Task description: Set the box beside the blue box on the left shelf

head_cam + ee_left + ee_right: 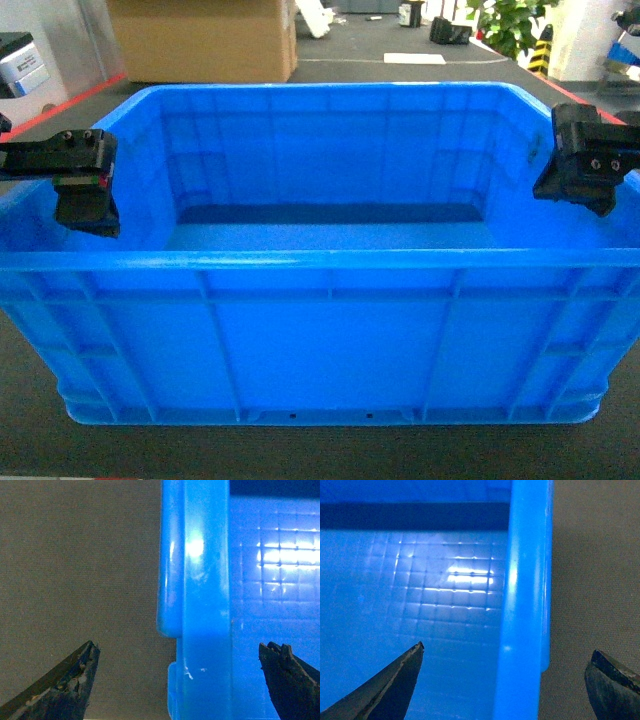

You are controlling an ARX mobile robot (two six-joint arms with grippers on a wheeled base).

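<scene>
Dark grey matte floor [300,455] fills the frame's bottom; a cardboard carton [205,38] sits upper left. The ribbed, glossy bright-blue plastic crate [330,330] fills the centre. The left gripper [177,680] and right gripper [505,680] both straddle its thick side rims, fingers spread wide.

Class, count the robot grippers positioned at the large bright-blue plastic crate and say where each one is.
2. The left gripper straddles the large bright-blue plastic crate's left rim, open; the right gripper straddles its right rim, open.
</scene>
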